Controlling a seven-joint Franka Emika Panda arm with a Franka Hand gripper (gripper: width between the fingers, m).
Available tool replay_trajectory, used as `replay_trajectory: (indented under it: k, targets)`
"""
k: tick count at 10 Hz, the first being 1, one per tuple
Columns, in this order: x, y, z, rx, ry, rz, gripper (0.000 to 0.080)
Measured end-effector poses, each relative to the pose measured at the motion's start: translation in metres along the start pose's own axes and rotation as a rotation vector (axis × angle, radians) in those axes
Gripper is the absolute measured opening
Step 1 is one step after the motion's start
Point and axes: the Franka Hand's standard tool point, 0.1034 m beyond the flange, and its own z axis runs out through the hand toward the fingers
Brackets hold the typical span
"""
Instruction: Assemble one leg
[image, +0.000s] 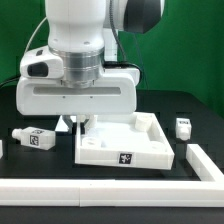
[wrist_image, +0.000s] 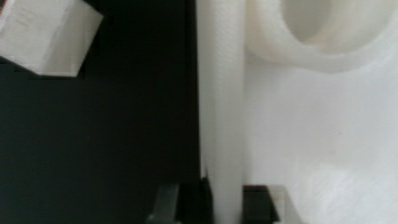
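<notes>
A white robot arm stood over a black worktop (image: 40, 165), its claw (image: 79, 124) lowered at the side wall of a white square panel (image: 100, 152) on the exterior view's left. The claw was narrow. In the wrist view (wrist_image: 217, 205) its two dark fingers (wrist_image: 176, 205) sat against either face of the panel's upright wall (wrist_image: 217, 100), so it appeared to be gripping the panel, not a leg.

The nearest leg (image: 35, 138), a stubby white post with a black-and-white tag, lay on its side on the worktop. It was apart from the panel and off to the exterior view's left of the claw, lower down than the wrist. Its long axis ran roughly across the exterior view, slightly tilted. To reach it, the claw would likely have to let go, lift clear of the wall and travel that way. A second leg (image: 183, 127) stood beyond the panel on the exterior view's right, farther from the claw.

A white rail (image: 60, 187) ran along the front of the worktop.

The arm's bulky wrist hid most of the claw in the exterior view. In the wrist view a pale block (wrist_image: 45, 40) was probably the near leg, but it was blurred and cut off. A rounded white form (wrist_image: 329, 40) inside the panel was too soft to name.
</notes>
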Motion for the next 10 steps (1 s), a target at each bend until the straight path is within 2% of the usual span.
replay_trajectory:
  k: [1, 3, 6, 8, 10]
  targets:
    - [0.002, -0.002, 0.001, 0.0, -0.002, 0.001, 0.0052]
    - [0.027, -0.016, 0.01, -0.006, 0.011, 0.011, 0.0052]
    - [0.036, -0.033, 0.025, -0.005, 0.014, 0.027, 0.0052]
    - [0.045, -0.048, 0.027, 0.014, 0.029, 0.069, 0.0052]
    - [0.046, -0.048, 0.026, 0.006, 0.036, 0.124, 0.0054]
